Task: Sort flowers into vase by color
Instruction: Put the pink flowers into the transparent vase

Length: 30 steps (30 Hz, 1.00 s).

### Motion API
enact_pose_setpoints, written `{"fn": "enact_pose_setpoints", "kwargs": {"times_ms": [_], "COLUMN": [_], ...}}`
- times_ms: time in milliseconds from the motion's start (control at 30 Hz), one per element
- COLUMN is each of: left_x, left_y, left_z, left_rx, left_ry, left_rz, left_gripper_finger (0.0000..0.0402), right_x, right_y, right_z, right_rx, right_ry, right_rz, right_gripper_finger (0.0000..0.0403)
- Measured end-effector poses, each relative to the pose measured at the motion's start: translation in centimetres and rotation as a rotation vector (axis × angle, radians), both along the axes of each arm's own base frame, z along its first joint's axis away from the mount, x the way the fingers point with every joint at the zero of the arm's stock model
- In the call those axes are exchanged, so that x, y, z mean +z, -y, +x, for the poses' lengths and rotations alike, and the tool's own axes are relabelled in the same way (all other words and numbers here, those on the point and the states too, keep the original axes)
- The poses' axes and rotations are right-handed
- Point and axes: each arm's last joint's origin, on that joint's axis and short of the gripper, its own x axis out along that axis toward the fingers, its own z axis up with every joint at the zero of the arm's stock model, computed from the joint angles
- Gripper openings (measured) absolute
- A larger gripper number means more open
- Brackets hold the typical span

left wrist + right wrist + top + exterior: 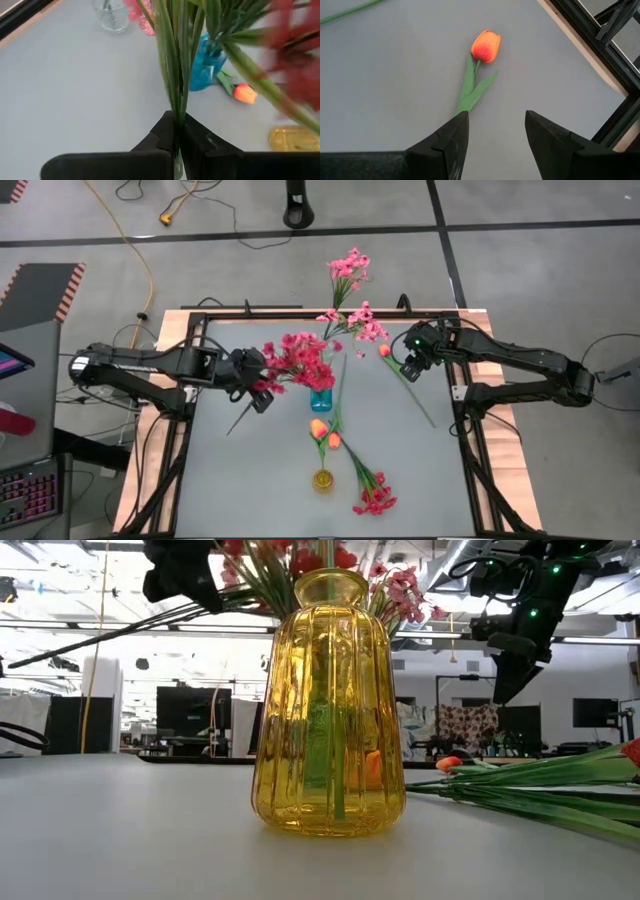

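In the high view a blue vase (320, 400) stands at the centre of the grey table (250, 480), and a yellow vase (322, 479) stands below it, toward the lower middle of the frame. One orange bud rises from the yellow vase. A red spray (300, 358) spreads over and to the left of the blue vase, its stem slanting down to the left.

The left gripper (262, 392) sits left of centre, just beside the blue vase; in the left wrist view its fingers (160, 142) are clamped tight on the green stems of the red spray.

A clear vase (111, 15) in the upper left of the left wrist view holds pink blossoms (357, 322), which show above centre in the high view. More pink blossoms (348, 268) lie past the table's top edge.

The right gripper (400, 364) hovers right of centre, fingers (451, 142) spread apart and empty, over a loose orange tulip (486, 46) lying flat on the table.

Another red spray (374, 500) lies on the table at lower centre, right of the yellow vase.
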Motion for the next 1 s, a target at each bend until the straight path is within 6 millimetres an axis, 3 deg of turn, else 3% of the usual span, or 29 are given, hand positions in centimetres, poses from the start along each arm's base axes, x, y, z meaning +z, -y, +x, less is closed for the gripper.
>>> {"fn": "enact_pose_setpoints", "kwargs": {"times_ms": [767, 1000], "left_x": [-2.0, -2.2], "left_y": [-0.2, -0.4], "left_z": [-2.4, -3.6], "left_rx": [0.053, 0.148], "left_ry": [-0.377, -0.479], "left_rz": [0.116, 0.166], "left_gripper_finger": [0.0000, 0.0000], "right_x": [0.0, 0.0], "right_y": [0.0, 0.0], "right_z": [0.0, 0.0], "right_rx": [0.000, 0.000], "right_ry": [-0.001, -0.001], "right_rz": [0.001, 0.000], "right_gripper_finger": [0.0221, 0.0221]}}
